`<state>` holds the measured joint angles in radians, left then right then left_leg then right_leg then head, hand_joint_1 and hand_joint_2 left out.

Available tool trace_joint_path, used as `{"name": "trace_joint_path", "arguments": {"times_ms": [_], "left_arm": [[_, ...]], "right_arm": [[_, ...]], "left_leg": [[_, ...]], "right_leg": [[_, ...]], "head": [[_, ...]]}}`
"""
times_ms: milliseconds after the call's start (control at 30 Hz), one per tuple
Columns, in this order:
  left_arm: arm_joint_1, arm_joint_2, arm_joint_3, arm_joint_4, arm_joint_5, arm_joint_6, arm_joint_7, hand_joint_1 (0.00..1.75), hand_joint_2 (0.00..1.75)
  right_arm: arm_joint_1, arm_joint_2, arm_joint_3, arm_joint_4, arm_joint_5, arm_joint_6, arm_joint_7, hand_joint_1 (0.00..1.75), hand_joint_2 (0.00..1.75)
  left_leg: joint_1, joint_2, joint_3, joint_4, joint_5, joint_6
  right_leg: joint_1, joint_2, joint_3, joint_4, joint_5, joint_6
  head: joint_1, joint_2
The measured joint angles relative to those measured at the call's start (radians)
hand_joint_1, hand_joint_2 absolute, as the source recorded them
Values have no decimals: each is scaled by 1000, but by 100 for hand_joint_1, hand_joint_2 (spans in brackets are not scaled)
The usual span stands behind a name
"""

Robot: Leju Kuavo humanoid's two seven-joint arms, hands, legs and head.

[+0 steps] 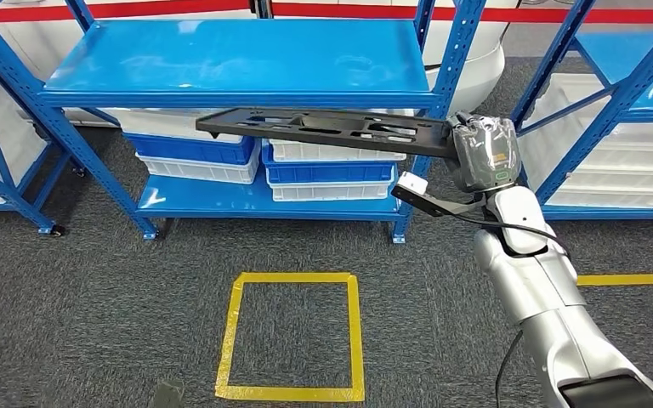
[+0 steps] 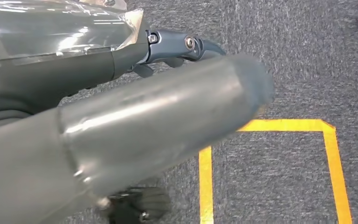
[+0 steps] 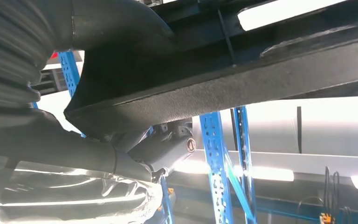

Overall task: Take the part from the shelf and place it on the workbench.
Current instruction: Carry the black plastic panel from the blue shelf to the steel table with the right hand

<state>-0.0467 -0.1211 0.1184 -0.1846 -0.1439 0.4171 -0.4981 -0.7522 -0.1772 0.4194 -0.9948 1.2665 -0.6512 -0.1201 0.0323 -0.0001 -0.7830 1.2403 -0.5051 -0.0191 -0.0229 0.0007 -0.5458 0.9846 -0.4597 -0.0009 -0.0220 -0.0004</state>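
The right hand (image 1: 485, 153), wrapped in a clear plastic cover, is seen with its fingers (image 3: 121, 161) closed on one end of the long flat black plastic part with slotted cut-outs (image 1: 323, 129). From that grip the part is carried out level, away from the fingers and across the front of the blue metal shelf rack (image 1: 238, 64), just below the edge of its top board and apparently free of it. So the pick looks done; the carry and the setting down are judged still to be made, and no workbench is yet seen. The part reads as rigid, thin and matte, with a rough grain underneath in the right wrist view. Beyond it, white and blue plastic bins (image 1: 195, 157) are stacked on the lower board. The left hand (image 2: 135, 140) holds nothing.
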Motion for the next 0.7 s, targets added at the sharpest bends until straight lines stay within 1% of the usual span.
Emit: {"name": "trace_joint_path", "arguments": {"times_ms": [33,67,100,133,167,200,233,267,333,367,400,433,467,500,533,567,600,633,667,700], "left_arm": [[0,1,0,0,0,0,0,0,0],[0,1,0,0,0,0,0,0,0],[-1,1,0,0,0,0,0,0,0],[-2,2,0,0,0,0,0,0,0],[-3,3,0,0,0,0,0,0,0],[-5,4,0,0,0,0,0,0,0],[-5,5,0,0,-1,0,0,0,0],[-5,5,0,0,-1,-1,0,0,0],[-5,5,0,0,-2,0,0,0,0],[-6,5,0,0,-2,0,0,0,0],[-8,4,1,0,-3,0,0,0,0],[-9,4,1,0,-4,0,0,0,0],[-10,4,1,0,-4,0,0,0,0],[-10,4,1,0,-4,0,0,0,0],[-10,4,1,0,-4,0,0,0,0],[-11,3,1,0,-4,0,0,0,0],[-11,3,1,0,-5,0,0,0,0],[-12,3,1,0,-5,0,0,0,0],[-13,2,1,0,-5,0,0,0,0],[-14,2,1,0,-6,0,0,0,0]], "right_arm": [[1,0,0,0,0,0,0,173,175],[1,0,-1,-1,0,0,0,173,175],[1,0,-3,-2,0,1,1,173,175],[0,0,-6,-3,0,1,2,173,175],[-1,0,-10,-6,-1,2,2,173,175],[-2,-1,-14,-8,-1,3,3,173,175],[-3,-2,-18,-10,-1,4,3,173,175],[-4,-4,-21,-11,-1,5,2,173,175],[-3,-10,-25,-12,-2,5,-1,173,175],[-3,-14,-28,-12,-4,4,-3,173,175],[-3,-19,-30,-12,-6,4,-6,173,175],[-3,-24,-32,-12,-7,4,-7,173,175],[-2,-27,-34,-12,-8,4,-8,173,175],[-1,-30,-36,-12,-9,4,-8,173,175],[0,-32,-37,-12,-9,4,-9,173,175],[1,-34,-39,-12,-9,4,-9,173,175],[1,-35,-40,-12,-9,4,-9,173,175],[1,-37,-42,-12,-9,4,-9,173,175],[0,-37,-43,-13,-10,4,-10,173,175],[-2,-38,-43,-15,-11,4,-12,173,175]], "left_leg": [[0,-1,-5,51,-17,-1],[0,-1,8,65,-17,0],[0,-1,41,38,-3,2],[0,-1,90,-22,16,5],[-1,-1,142,-91,24,8],[-3,-3,179,-146,27,13],[-6,-4,200,-181,26,18],[-10,-5,204,-193,23,23],[-13,-2,195,-201,38,39],[-14,-1,190,-206,49,50],[-13,1,182,-212,61,60],[-12,3,171,-216,73,68],[-14,3,157,-217,85,73],[-14,3,142,-216,97,74],[-15,4,127,-216,109,73],[-15,5,110,-216,122,72],[-15,6,94,-216,136,70],[-14,6,79,-216,149,66],[-14,7,66,-215,162,62],[-14,6,55,-215,175,56]], "right_leg": [[2,-1,-10,4,5,-1],[4,-1,-20,10,9,1],[4,-1,-30,16,12,2],[4,-1,-39,23,15,4],[6,-1,-48,29,18,6],[8,-1,-55,34,21,10],[10,-1,-61,38,25,16],[12,-1,-65,38,31,25],[12,-1,-70,38,39,43],[12,-1,-79,48,28,45],[12,-1,-92,73,3,44],[11,-1,-110,118,-34,39],[10,-1,-131,181,-77,34],[9,0,-148,248,-112,34],[9,0,-156,301,-132,39],[8,-1,-150,328,-131,49],[7,-1,-127,320,-113,60],[5,-1,-87,280,-88,70],[3,-1,-35,215,-74,75],[6,0,22,134,-78,72]], "head": [[0,0],[0,0],[0,0],[-1,0],[-1,0],[0,0],[1,0],[1,0],[1,0],[1,0],[3,0],[6,0],[7,0],[9,0],[9,0],[9,0],[10,0],[10,0],[10,0],[10,0]]}}
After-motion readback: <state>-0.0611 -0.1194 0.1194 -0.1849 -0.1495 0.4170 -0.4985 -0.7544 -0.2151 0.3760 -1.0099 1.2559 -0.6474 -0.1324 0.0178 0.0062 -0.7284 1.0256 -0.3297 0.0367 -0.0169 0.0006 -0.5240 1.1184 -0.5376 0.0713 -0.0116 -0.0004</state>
